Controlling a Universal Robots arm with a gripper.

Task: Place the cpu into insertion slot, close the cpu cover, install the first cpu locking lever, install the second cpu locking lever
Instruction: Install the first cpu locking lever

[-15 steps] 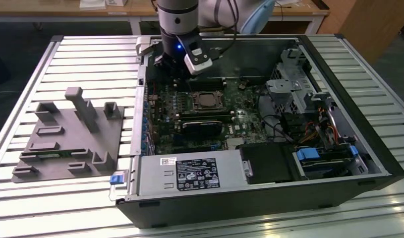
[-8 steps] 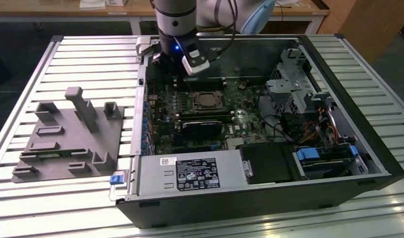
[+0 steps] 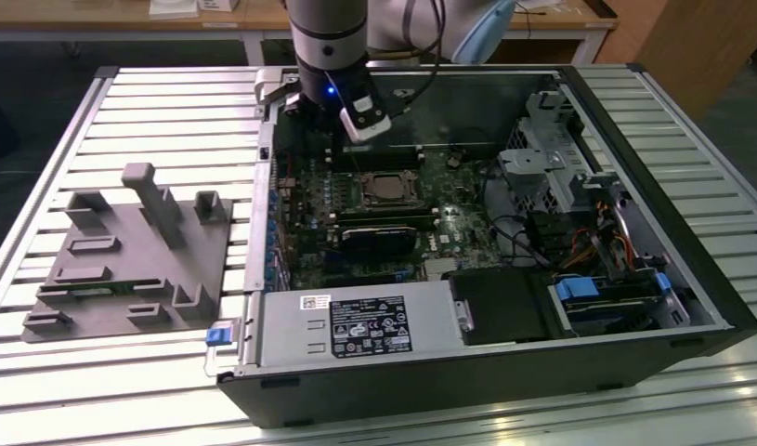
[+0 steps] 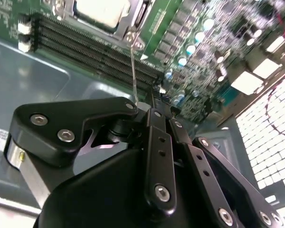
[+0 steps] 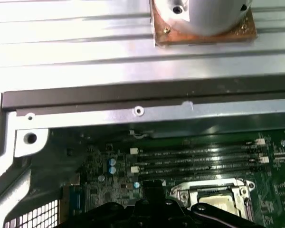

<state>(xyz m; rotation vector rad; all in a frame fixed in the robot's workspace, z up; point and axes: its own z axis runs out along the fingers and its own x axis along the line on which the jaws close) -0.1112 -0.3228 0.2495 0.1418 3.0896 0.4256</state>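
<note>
Exterior view: an open computer case lies on a slatted metal table, with a grey moulded fixture on the exterior view's left. The robot arm reaches down into the case's far side. Its lower end is dark against the dark interior and hard to make out. Just in front of it on the green board sits the insertion slot, a silvery square. The chip can be told apart from the frame around it here.

Second wrist view: the black gripper takes up the foreground, its fingers drawn tight together. A thin wire cpu locking lever rises from the socket's corner to the fingertips. Its end is hidden there, so I cannot tell whether it is pinched or merely touched. Beyond it, the cpu shows its pale top, seated in the socket and cut off by the picture's edge. The cpu cover lies flat around it. Long black memory slots run just beside.

First wrist view: the cpu and the cover are partly cut off, close to the gripper's dark outline.
</note>
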